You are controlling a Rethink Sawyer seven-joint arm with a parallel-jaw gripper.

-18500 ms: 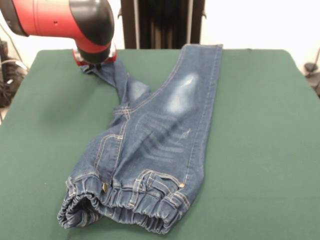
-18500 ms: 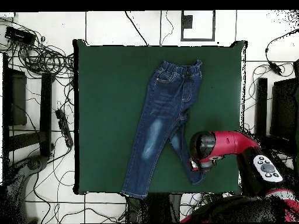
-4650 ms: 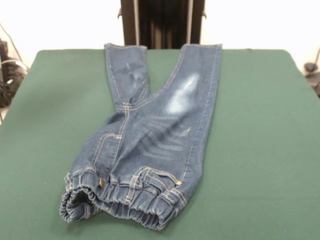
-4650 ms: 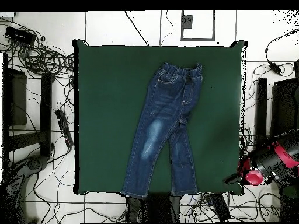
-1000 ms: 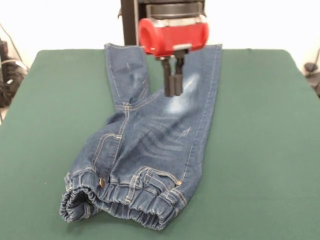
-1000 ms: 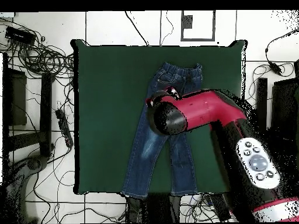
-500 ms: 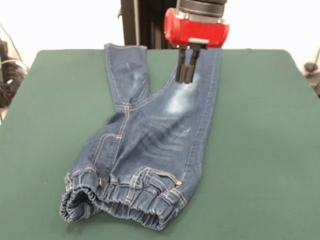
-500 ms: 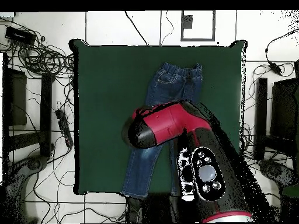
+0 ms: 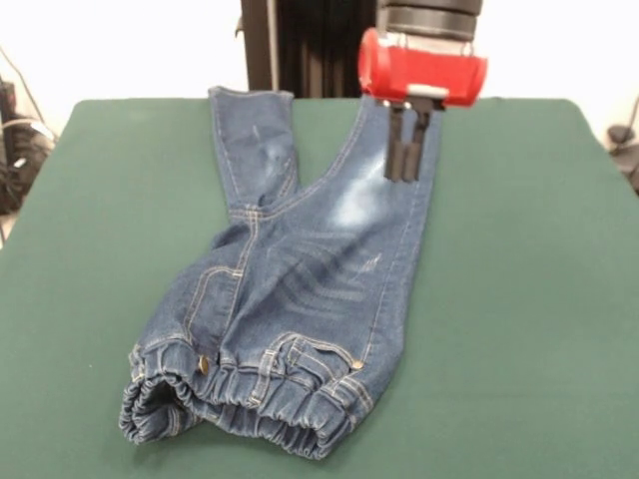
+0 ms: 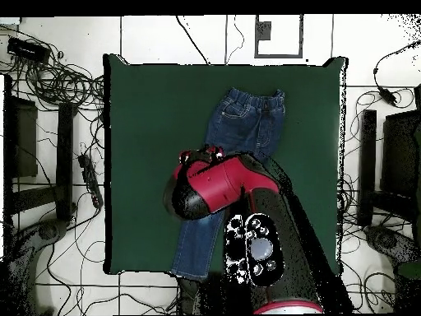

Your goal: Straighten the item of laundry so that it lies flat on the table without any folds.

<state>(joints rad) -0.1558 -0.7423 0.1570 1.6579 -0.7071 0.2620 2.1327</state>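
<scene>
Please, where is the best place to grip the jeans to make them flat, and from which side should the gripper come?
Probably the bunched corner of the waistband on the jeans. There the elastic stands up in a thick roll and the hip seems folded, so it gives something to pinch. Coming from above and pulling outward along the table looks best. The gripper is over the faded leg, fingers together.

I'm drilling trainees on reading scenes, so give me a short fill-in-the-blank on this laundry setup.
1. The jeans lie on a table whose top is dark ____.
2. The gripper hangs above a trouser leg with its fingers pressed ____.
3. In the front view, the end of the jeans nearest the camera is the gathered ____.
4. The housing just above the gripper is coloured ____.

Missing words: green; together; waistband; red
</scene>
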